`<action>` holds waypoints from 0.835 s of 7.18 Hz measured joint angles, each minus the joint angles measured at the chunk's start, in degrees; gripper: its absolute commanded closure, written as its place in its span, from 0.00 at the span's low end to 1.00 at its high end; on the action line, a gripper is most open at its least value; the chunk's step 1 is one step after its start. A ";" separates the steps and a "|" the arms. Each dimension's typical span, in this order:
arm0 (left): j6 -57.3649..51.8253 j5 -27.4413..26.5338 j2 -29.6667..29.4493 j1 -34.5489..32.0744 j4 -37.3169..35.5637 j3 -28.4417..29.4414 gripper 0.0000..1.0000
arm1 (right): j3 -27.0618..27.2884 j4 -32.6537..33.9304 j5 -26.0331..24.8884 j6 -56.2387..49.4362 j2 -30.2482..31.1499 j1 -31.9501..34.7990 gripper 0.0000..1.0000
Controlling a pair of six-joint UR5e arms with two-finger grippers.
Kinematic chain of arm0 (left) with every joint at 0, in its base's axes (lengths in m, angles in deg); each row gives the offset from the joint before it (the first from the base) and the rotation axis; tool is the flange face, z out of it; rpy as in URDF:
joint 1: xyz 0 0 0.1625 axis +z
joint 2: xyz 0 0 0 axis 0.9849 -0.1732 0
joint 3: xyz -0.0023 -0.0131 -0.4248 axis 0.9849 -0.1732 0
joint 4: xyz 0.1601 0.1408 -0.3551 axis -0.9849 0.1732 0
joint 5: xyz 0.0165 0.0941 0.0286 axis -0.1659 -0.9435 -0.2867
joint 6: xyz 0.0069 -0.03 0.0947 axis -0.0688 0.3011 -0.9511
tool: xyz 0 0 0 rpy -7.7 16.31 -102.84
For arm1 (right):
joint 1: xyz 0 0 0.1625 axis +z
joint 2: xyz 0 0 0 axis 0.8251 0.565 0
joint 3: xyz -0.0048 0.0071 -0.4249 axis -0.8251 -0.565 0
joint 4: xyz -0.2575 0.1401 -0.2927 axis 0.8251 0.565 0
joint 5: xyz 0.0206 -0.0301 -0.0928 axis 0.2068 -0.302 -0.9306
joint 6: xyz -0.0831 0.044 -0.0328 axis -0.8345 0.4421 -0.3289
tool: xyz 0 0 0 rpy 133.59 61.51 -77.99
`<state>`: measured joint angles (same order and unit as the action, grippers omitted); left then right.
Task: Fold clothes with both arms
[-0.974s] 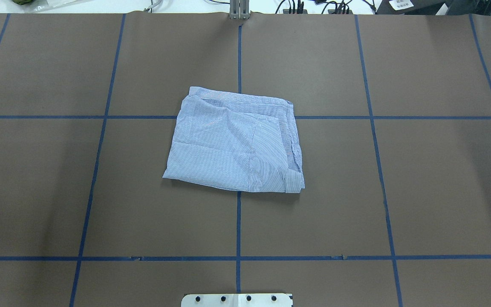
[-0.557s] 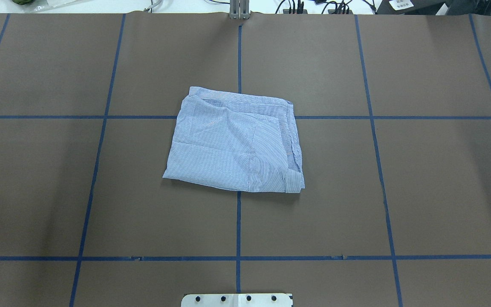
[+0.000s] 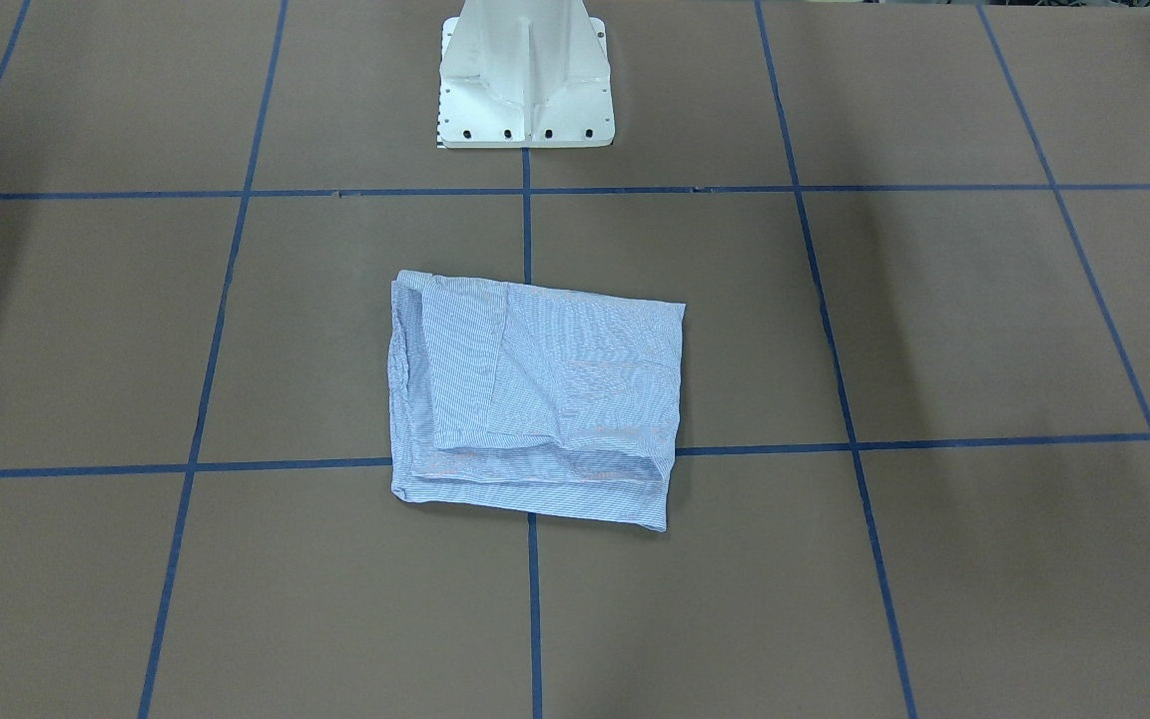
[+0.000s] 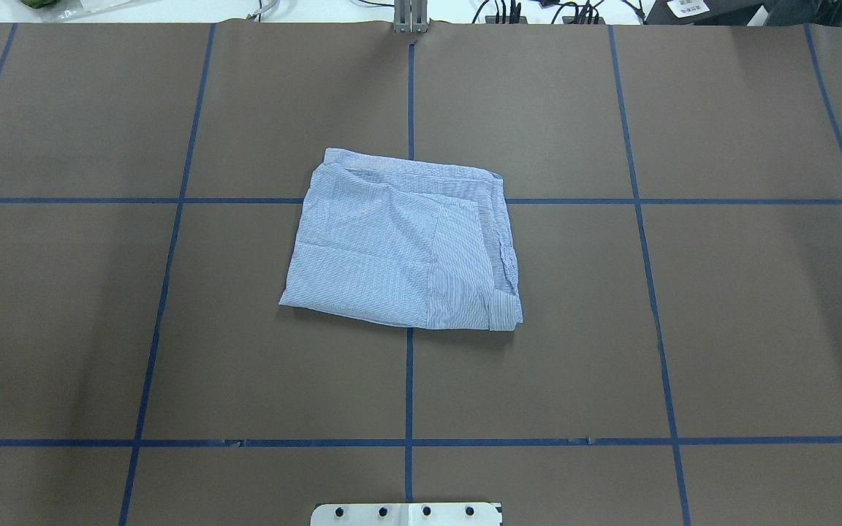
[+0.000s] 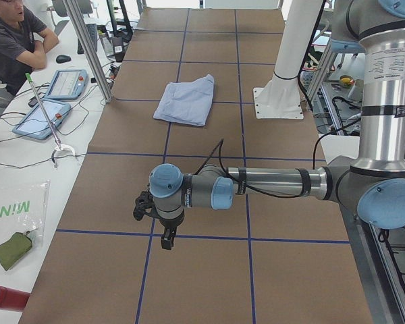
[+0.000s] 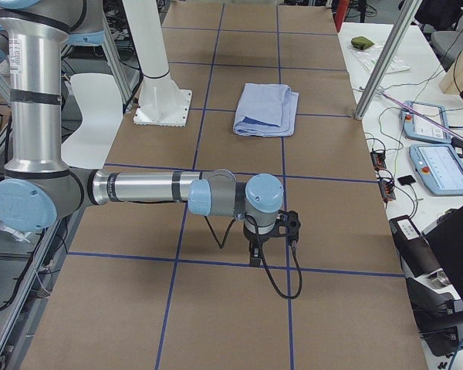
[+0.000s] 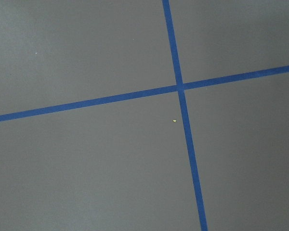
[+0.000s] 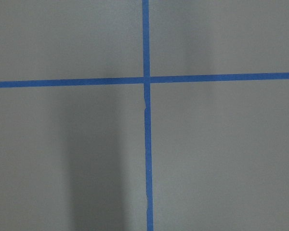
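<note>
The shirt (image 4: 392,248) is thin, creased woven cloth on matt brown paper (image 4: 757,329) (gridded with smooth blue tape (image 4: 408,380)), while the left arm (image 5: 270,182) is satin grey metal with glossy blue plastic caps (image 5: 166,181).

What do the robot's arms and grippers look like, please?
The left arm and right arm are silver-grey tubes with light blue joint caps and black bands. The left gripper and right gripper are black, each with a looping black cable.

Shirt (image 4: 399,245): light blue, fine-striped, folded flat, table (image 4: 172,329) centre. Left arm (image 5: 270,182), right arm (image 6: 139,187): outstretched low, well apart from it.
</note>
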<state>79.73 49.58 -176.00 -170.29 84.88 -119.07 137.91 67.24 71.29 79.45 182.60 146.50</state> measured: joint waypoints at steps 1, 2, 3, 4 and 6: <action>0.01 -0.04 0.00 0.00 0.01 0.03 0.01 | -0.03 0.00 0.00 0.07 0.01 0.00 0.00; 0.02 -0.06 -0.01 0.00 0.01 0.05 0.01 | -0.04 0.00 0.00 0.10 0.00 0.01 0.00; 0.02 -0.07 0.00 0.00 0.01 0.05 0.01 | -0.07 0.00 0.00 0.11 -0.03 0.01 0.00; 0.04 -0.07 0.00 0.00 0.01 0.09 0.01 | -0.10 0.00 0.00 0.11 -0.06 -0.01 0.00; 0.90 0.13 0.00 0.00 -0.07 0.16 0.01 | -0.16 0.00 0.00 0.12 -0.07 -0.02 0.00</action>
<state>80.63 49.71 -176.01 -170.29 84.81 -118.91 137.75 67.24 71.29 79.57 182.54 146.48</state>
